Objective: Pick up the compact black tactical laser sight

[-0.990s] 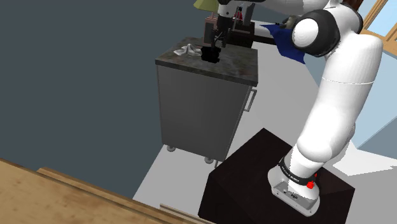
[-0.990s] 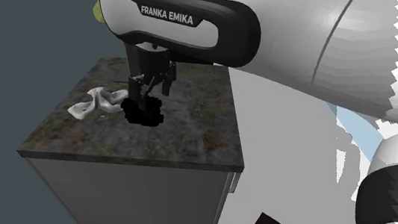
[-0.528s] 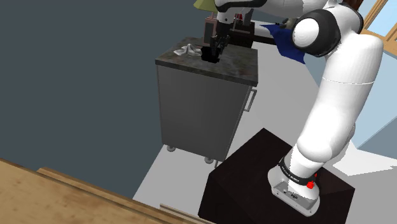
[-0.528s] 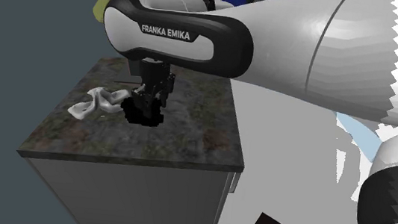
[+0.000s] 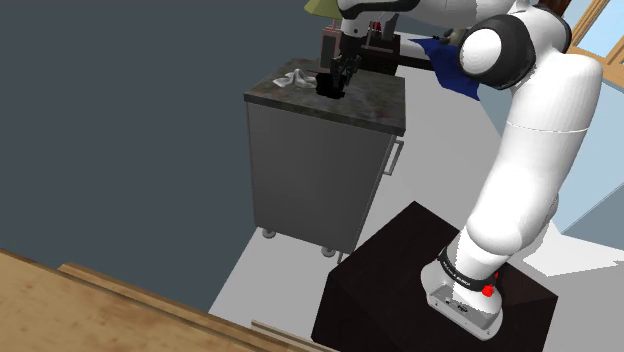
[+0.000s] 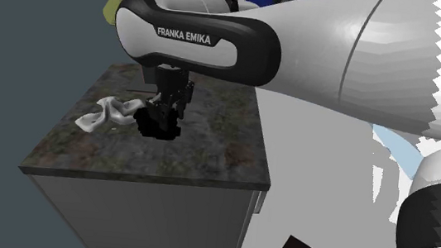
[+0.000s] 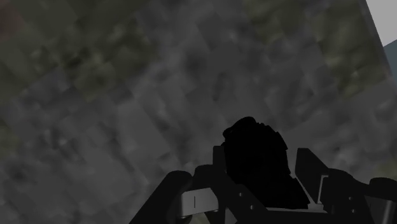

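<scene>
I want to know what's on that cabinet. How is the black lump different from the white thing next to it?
The laser sight is black and blocky; the cloth is white and crumpled. The laser sight sits as a chunky lump; the cloth lies low and spread out. The gripper is down over the laser sight, not over the cloth. Both rest on the dark mottled cabinet top.

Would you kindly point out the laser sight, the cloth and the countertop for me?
laser sight (image 7: 257, 156): wrist view, middle of its black body.
cloth (image 6: 108, 112): second exterior view, its crumpled middle.
countertop (image 6: 207, 155): second exterior view, a bare mottled patch beside the sight.
</scene>
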